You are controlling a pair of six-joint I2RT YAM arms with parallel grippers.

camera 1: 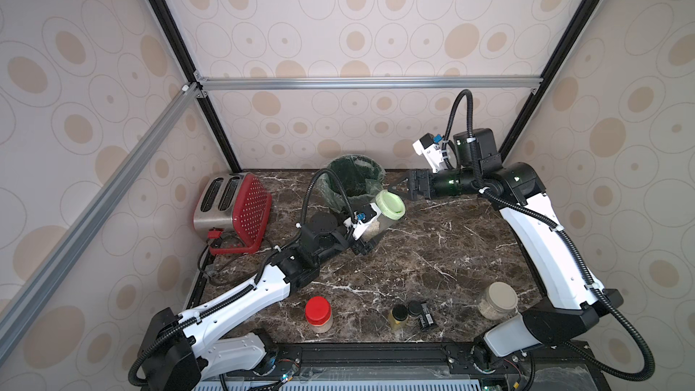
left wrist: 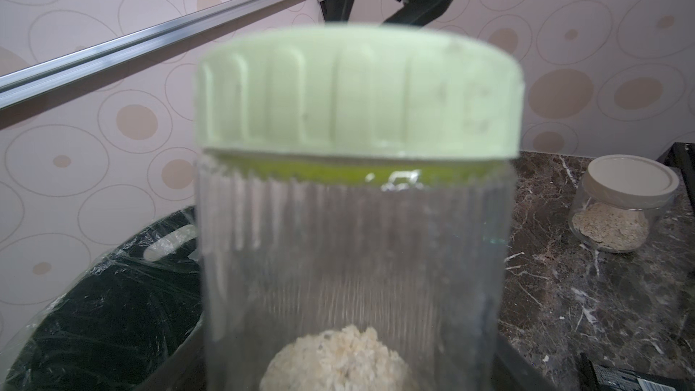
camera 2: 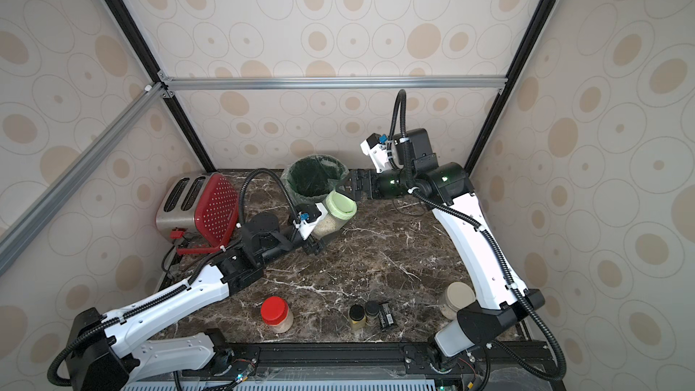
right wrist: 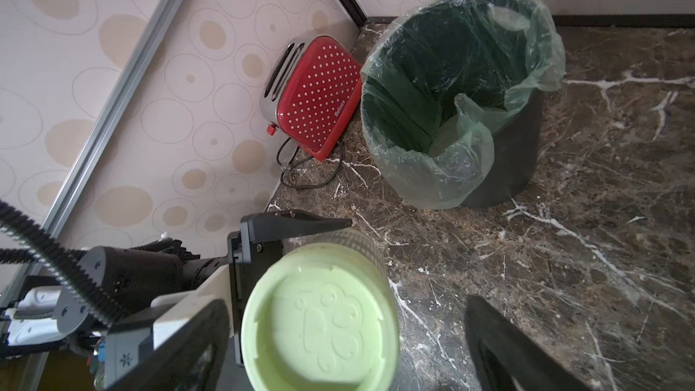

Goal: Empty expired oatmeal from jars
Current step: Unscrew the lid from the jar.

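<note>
The green-lidded jar is held off the counter, just near and right of the lined bin that stands at the far middle. The left gripper is clamped across its clear body, and one dark finger lies along the jar's side in the right wrist view. The jar is tilted. Its long axis runs from near-left to far-right, with the base low towards the left arm and the pale green lid raised and facing the right gripper. That pincer stands wide open with a jaw on either side of the lid. A clear gap shows on both sides, so it has hold of nothing. The lid is on, and the oatmeal lies as a small heap at the base end, leaving most of the jar empty. I judge the jar to be light and rigid. The ribbed wall gives fair grip, but the wall looks slick enough to turn in the left jaws if the lid is stiff. The best place to take hold is square across the lid's ribbed rim, not on its flat embossed face. The oats look dry and loose and should slide out readily once the mouth tips below the base. The red-lidded jar stands at the near edge left of centre, and the beige-lidded jar stands near right. Both are upright, capped and holding oats.
</note>
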